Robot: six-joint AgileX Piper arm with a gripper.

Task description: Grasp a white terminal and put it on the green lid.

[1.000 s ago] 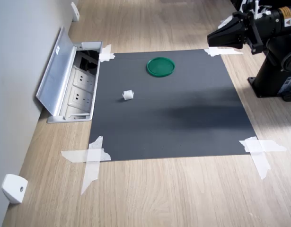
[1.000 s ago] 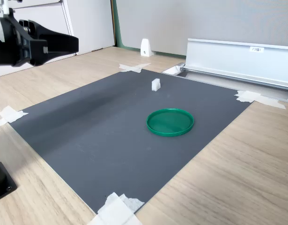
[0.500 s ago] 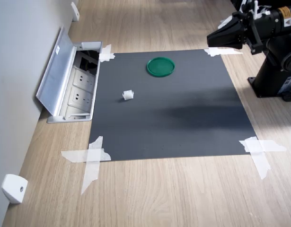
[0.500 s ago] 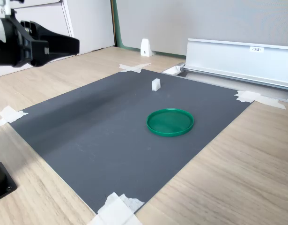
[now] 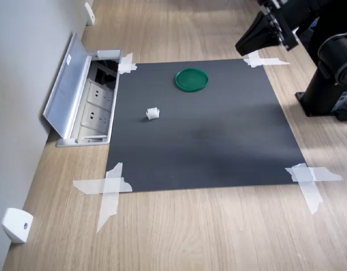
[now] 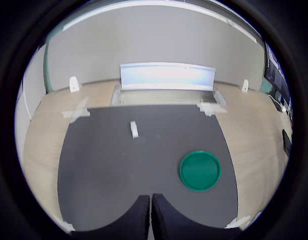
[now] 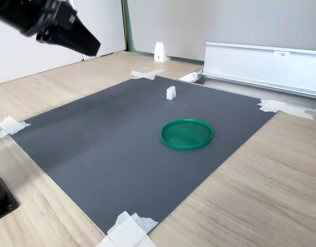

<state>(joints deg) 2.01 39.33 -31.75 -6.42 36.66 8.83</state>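
In the first exterior view the black gripper [image 5: 245,43] hangs in the air near the upper right, tilted down over the far right corner of the dark grey rectangular mat [image 5: 218,147]; its jaws look pressed together with nothing between them. The tiny white ridged plastic terminal [image 5: 153,113] sits on the mat toward the first exterior view's left, well apart from the flat round dark-green plastic lid [image 5: 191,79], which lies near the mat's far edge; an open silver floor socket box [image 5: 86,96] stands just beside the mat's left edge.

In the wrist view the two dark fingertips [image 6: 136,220] meet edge to edge, gripping nothing; the terminal [image 6: 134,129] and the lid [image 6: 200,170] both lie on the mat [image 6: 113,170], apart from each other.

In the second exterior view the gripper [image 7: 91,47] is high at the upper left, clear of the mat [image 7: 106,149]; the terminal [image 7: 170,92] stands upright beyond the lid [image 7: 186,134], not touching it.
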